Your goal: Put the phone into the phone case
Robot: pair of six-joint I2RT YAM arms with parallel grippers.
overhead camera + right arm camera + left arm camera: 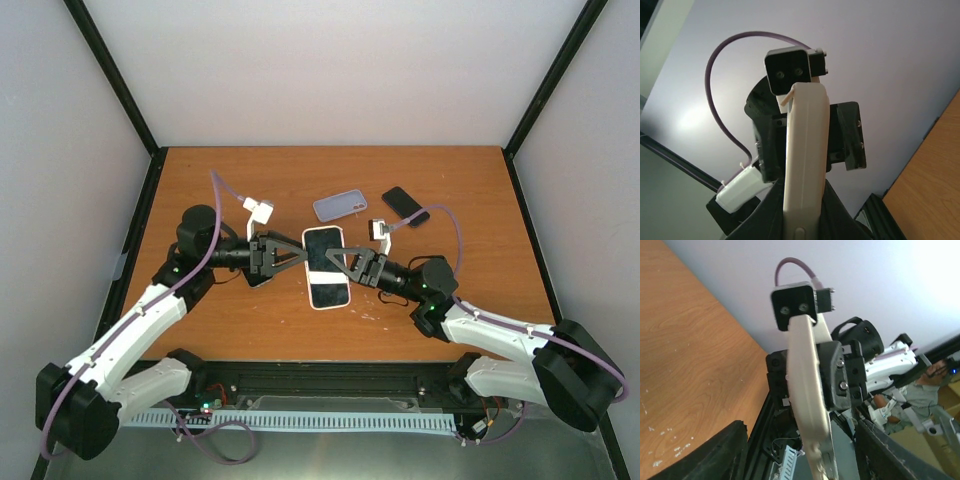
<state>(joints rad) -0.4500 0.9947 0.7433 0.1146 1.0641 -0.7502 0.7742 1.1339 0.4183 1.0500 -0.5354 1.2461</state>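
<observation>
A white phone (328, 275) with a dark screen hangs face-up above the table's middle, between both grippers. My right gripper (345, 262) is shut on its right edge. In the right wrist view the fingers (840, 215) hug the phone's cream edge (805, 150). My left gripper (300, 257) reaches the phone's left edge. In the left wrist view its fingers (735, 450) stand wide apart on both sides of the phone's edge (807, 385) without touching it. A translucent lilac phone case (340, 205) lies flat on the table just behind the phone.
A black phone (405, 205) lies on the wooden table (250, 180) to the right of the case. Black frame posts stand at the table's back corners, and the walls are pale.
</observation>
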